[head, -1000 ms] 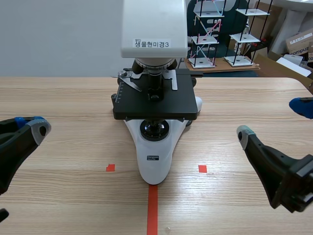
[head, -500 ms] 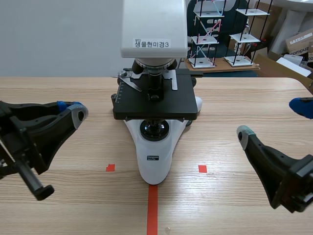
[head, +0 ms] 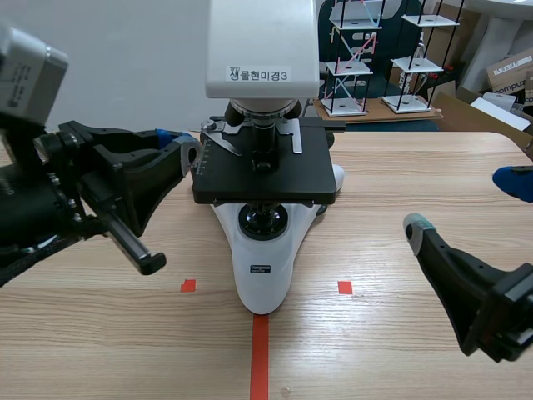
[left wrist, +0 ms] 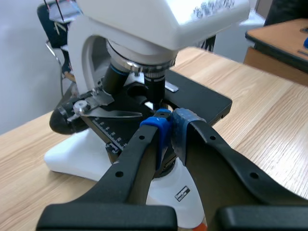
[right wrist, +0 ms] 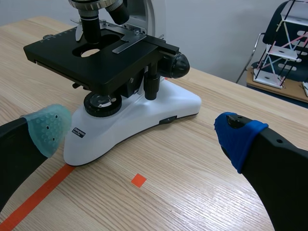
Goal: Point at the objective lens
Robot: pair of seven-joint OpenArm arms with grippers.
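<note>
The white and black microscope (head: 263, 250) stands mid-table, and its objective lens (head: 265, 137) hangs over the black stage (head: 287, 179). My left gripper (head: 179, 143) is raised at the stage's left edge with its fingers shut on nothing. In the left wrist view the left gripper (left wrist: 171, 120) has its tips aimed at the objective lens (left wrist: 155, 85), a short gap short of it. My right gripper (head: 465, 204) rests open, low at the right. The right gripper (right wrist: 143, 132) faces the microscope base (right wrist: 144, 113), and the objective lens (right wrist: 90, 21) shows above the stage.
Orange-red tape marks lie in front of the microscope base. Beyond the table's far right edge stand a small shelf rack (head: 354, 58) and cardboard boxes (head: 510, 71). Bare wooden tabletop (head: 400, 167) lies on both sides of the microscope.
My left arm has risen from the table's left edge and swung right toward the microscope stage, its fingers staying shut. The right arm has not moved.
</note>
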